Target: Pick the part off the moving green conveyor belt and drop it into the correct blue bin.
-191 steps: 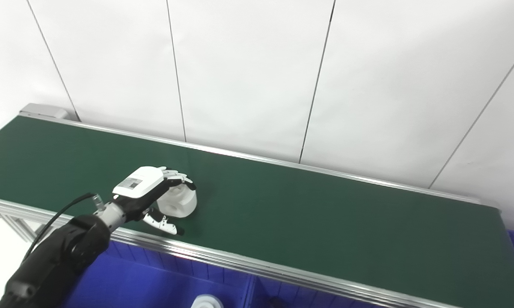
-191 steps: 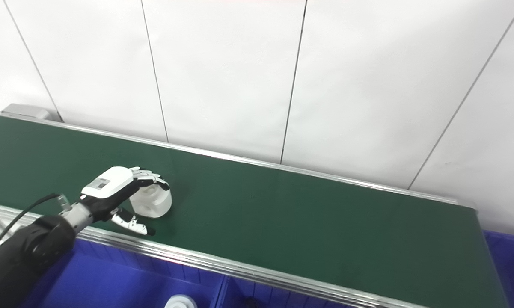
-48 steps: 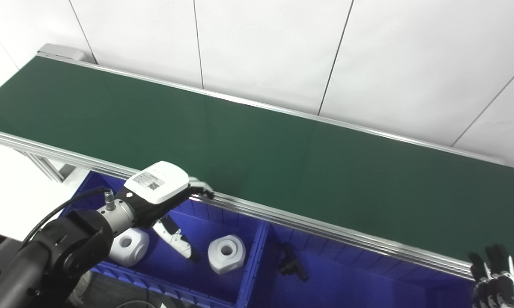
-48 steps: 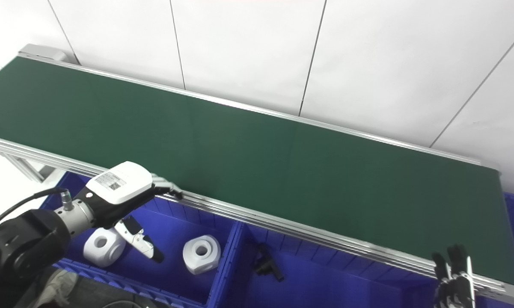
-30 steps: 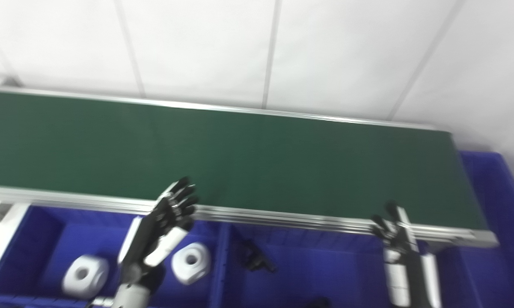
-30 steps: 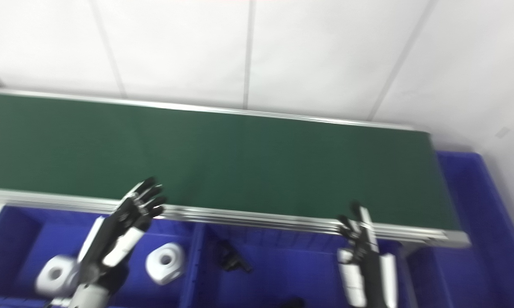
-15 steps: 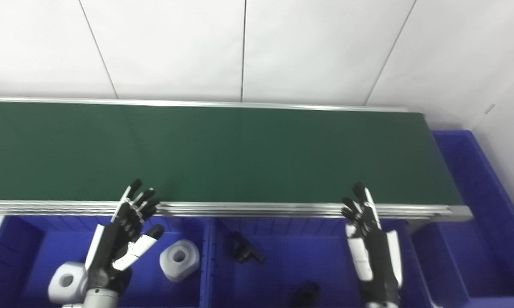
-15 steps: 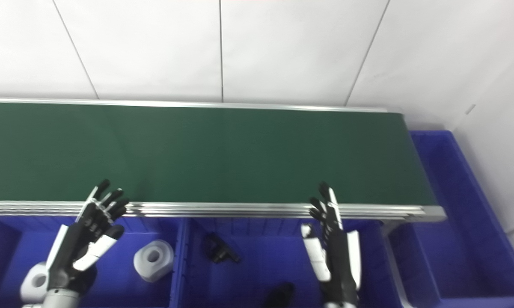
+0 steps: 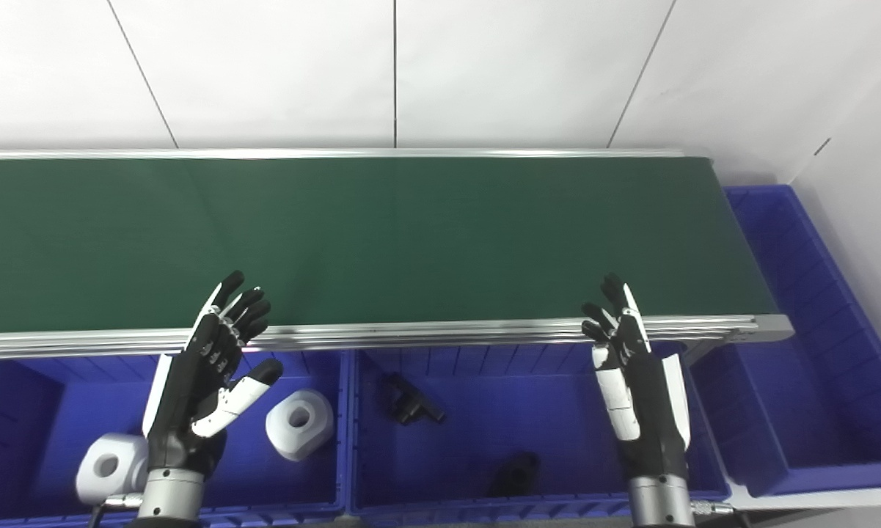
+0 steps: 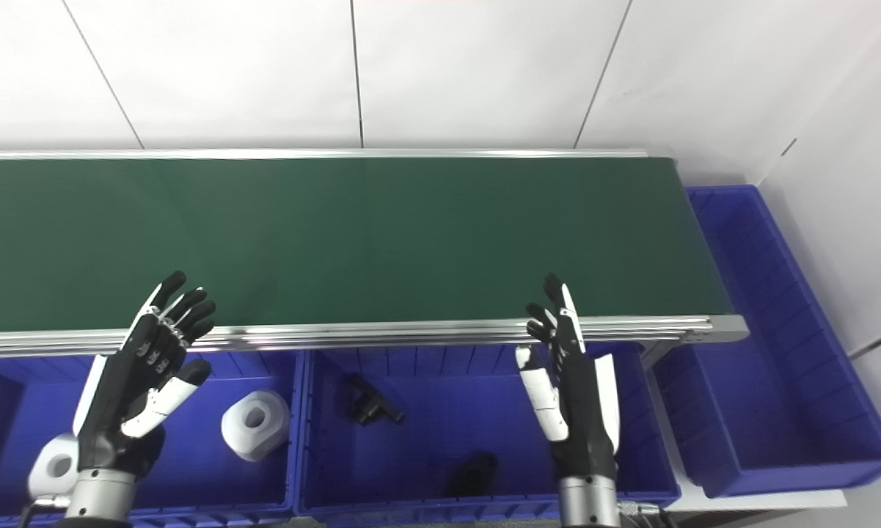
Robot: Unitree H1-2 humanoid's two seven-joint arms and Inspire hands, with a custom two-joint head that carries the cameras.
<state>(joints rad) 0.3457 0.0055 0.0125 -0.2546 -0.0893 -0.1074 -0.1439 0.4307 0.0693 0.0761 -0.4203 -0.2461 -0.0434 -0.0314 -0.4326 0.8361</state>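
Fingers are spread and nothing is held by either the left robot hand point(image 9: 202, 381) or the right robot hand point(image 9: 637, 381), both raised at the near edge of the green conveyor belt point(image 9: 381, 235). Two white parts point(image 9: 299, 414) point(image 9: 110, 468) are seen lying in the left blue bin point(image 9: 15, 411); black parts point(image 9: 411, 400) lie in the middle blue bin point(image 9: 557, 411).

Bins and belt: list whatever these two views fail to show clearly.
- White part in the left bin: partly hidden by the left hand in both eye views.
- Black parts in the middle bin: too dark to tell their shape.
- Green conveyor belt: its left end is cut off by the picture edge.
- Right hand: its wrist leaves the bottom edge.
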